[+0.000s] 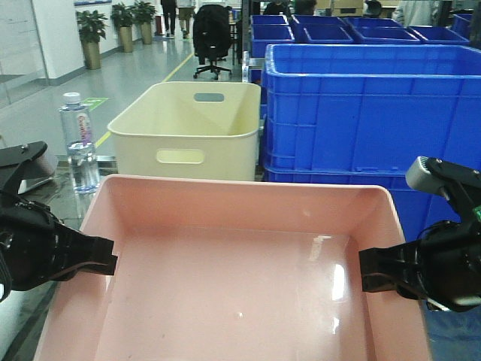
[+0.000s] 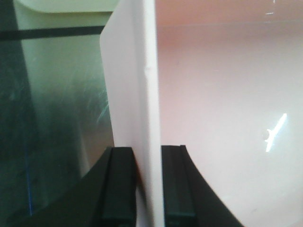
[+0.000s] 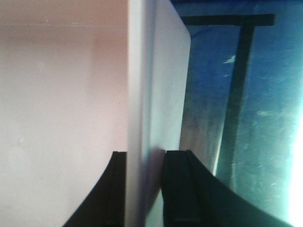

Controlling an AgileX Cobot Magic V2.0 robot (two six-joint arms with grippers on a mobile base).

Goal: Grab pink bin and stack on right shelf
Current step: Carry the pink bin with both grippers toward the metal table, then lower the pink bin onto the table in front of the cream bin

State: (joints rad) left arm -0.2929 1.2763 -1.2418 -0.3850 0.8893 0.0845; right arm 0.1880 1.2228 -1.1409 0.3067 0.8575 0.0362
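Observation:
The pink bin [image 1: 240, 286] fills the front view's lower half, wide and shallow, and is empty. My left gripper [image 1: 113, 259] is shut on the bin's left wall, one finger inside and one outside, as the left wrist view [image 2: 147, 151] shows. My right gripper [image 1: 362, 274] is shut on the right wall in the same way in the right wrist view [image 3: 144, 153]. The dark glossy shelf top [image 2: 52, 118] shows beside the bin's left wall, and beside its right wall [image 3: 255, 132], where it reflects blue. I cannot tell whether the bin rests on it or hangs just above.
A taller cream bin [image 1: 188, 128] with handle slots stands just behind the pink bin. Stacked blue crates [image 1: 361, 105] stand behind on the right. A water bottle [image 1: 80, 143] stands at the left. An office chair [image 1: 212, 37] is far back on the floor.

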